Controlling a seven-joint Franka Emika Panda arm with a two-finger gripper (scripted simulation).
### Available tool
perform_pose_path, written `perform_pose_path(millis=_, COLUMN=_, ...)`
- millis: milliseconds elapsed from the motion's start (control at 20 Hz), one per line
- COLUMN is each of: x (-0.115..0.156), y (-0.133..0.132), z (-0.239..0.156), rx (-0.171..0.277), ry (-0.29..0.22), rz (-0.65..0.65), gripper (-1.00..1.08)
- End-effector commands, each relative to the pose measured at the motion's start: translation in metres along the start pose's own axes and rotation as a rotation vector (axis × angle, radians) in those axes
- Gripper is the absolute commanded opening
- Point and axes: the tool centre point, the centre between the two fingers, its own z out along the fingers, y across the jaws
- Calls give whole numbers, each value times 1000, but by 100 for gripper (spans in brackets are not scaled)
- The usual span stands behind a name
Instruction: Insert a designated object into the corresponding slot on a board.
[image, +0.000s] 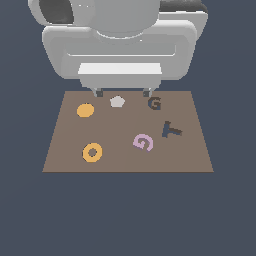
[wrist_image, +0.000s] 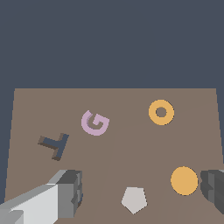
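The pink G-shaped block (image: 143, 142) lies flat on the brown board (image: 120, 162), toward its near edge and the exterior view's right. In the wrist view, the block (wrist_image: 94, 123) lies on the board (wrist_image: 131, 148) well away from the fingers. The dark grey G-shaped slot (image: 155, 104) is near the board's far edge and does not show in the wrist view. My gripper (image: 122, 93) hangs over the far edge, open and empty, with one fingertip (image: 146, 92) just beside the slot. In the wrist view the gripper (wrist_image: 142, 192) has its fingers (wrist_image: 70, 192) wide apart.
A dark T shape (image: 171, 130) lies to the exterior view's right of the pink G. An orange ring (image: 92, 152), an orange disc (image: 85, 110) and a grey pentagon (image: 117, 102) are also on the board. The pentagon (wrist_image: 134, 199) sits between the fingers.
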Motion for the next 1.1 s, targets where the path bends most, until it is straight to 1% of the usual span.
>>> perform_pose_path(millis=0, x=1, y=-1, z=4, rx=2, ry=-2, rz=-27, gripper=100)
perform_pose_path(millis=250, x=5, y=-3, z=16, rx=7, ry=-9, rz=-112, gripper=100)
perform_pose_path(millis=500, x=11, y=-8, z=34, rx=15, ry=-18, rz=-236, gripper=100)
perform_pose_path(millis=750, x=17, y=-15, z=58, rx=25, ry=-31, rz=-402, gripper=100)
perform_pose_path(millis=1050, x=23, y=-29, z=93, rx=40, ry=-49, rz=-649, gripper=100)
